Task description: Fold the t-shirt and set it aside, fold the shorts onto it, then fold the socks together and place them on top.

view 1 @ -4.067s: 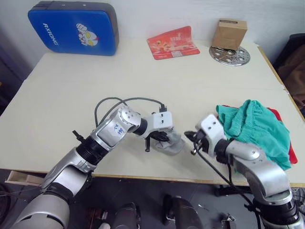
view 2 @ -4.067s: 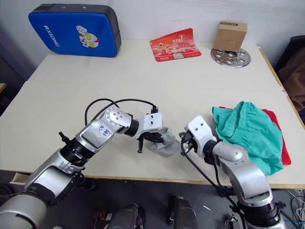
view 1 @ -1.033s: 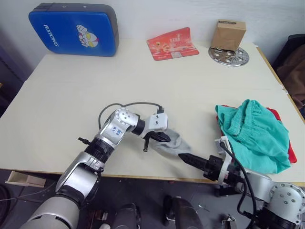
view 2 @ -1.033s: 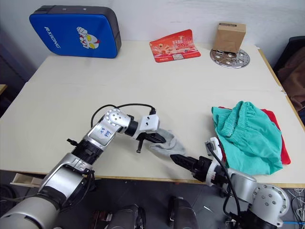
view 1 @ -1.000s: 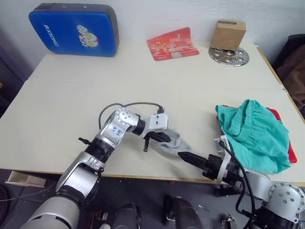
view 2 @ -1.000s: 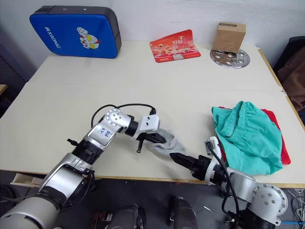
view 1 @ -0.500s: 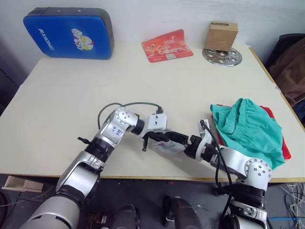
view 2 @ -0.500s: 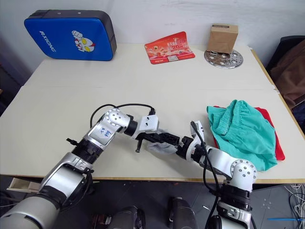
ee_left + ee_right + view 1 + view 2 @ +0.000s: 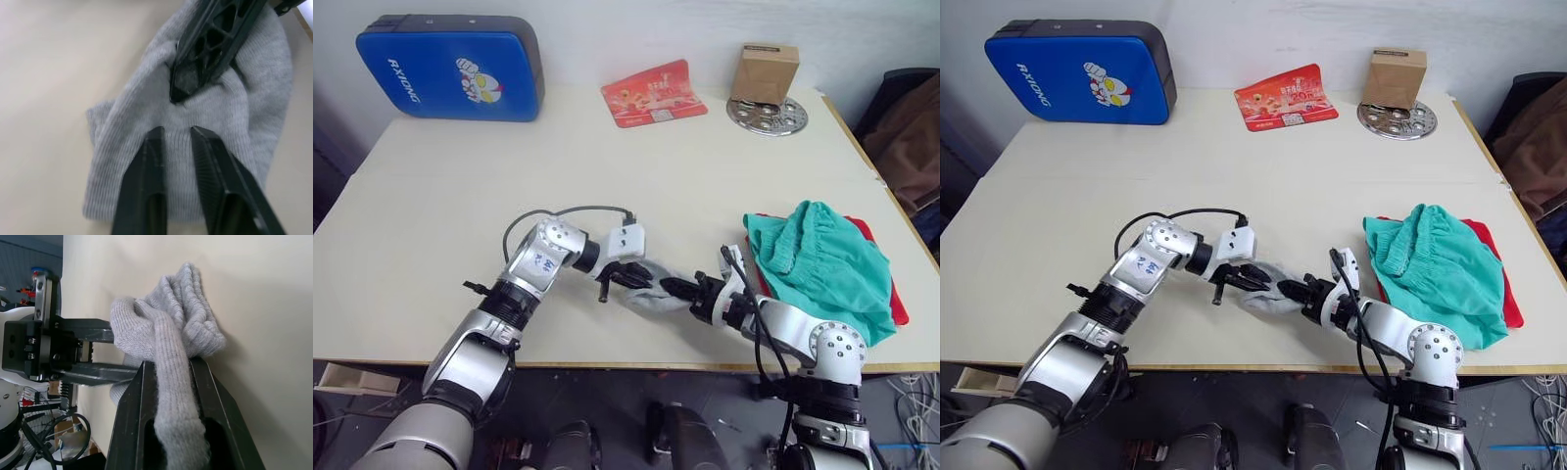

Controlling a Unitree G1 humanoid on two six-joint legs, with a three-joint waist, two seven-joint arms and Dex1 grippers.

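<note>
Socks are bunched in a grey lump near the front edge of the table, between the two grippers. Right gripper has a fold of sock knit pinched between its two black fingers, jaws narrow and clamped on the cloth. Left gripper comes in from the opposite side, jaws narrow with a thin gap, fingertips lying on top of the knit, nothing visibly held between them. The tips of the two grippers nearly meet over the sock pile. Shorts lie in a loose teal heap at the table's right side, on top of the t-shirt, whose red edge shows beyond them. Far edge of the table: blue padded case, red card, cardboard box standing on a perforated metal disc.
</note>
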